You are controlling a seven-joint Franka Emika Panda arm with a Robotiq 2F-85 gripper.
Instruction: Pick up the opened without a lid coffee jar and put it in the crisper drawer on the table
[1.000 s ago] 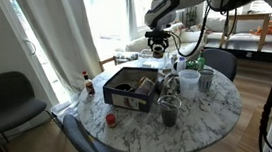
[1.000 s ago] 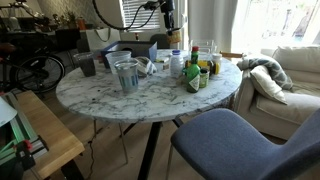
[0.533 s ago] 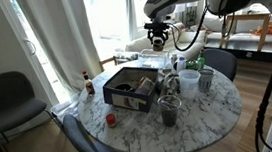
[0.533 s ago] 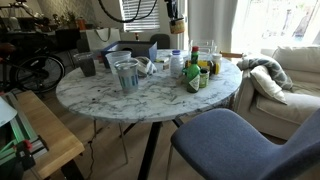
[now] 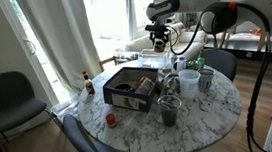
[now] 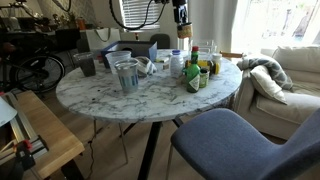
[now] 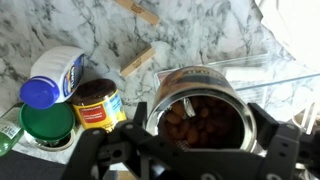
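My gripper [image 7: 195, 138] is shut on the open coffee jar [image 7: 200, 112]. The jar is lidless with brown coffee beans inside, and it sits between both fingers. In both exterior views the gripper [image 5: 158, 34] [image 6: 181, 14] holds the jar [image 6: 183, 31] high above the far side of the round marble table [image 5: 211, 119]. The clear plastic crisper drawer [image 5: 134, 57] lies on the table behind the dark box. Its rim [image 7: 283, 70] shows just right of the jar in the wrist view.
The dark box with a tan side [image 5: 127, 90] stands mid-table. Below the jar are a yellow-labelled jar [image 7: 98, 105], green-capped [image 7: 45, 122] and blue-capped [image 7: 38, 93] bottles and wooden pegs [image 7: 138, 62]. Glasses and bottles [image 5: 187, 79] crowd the table. Chairs [image 6: 240, 135] stand around it.
The gripper has risen a little with the jar and shifted sideways over the far side of the table. Nothing else has moved.
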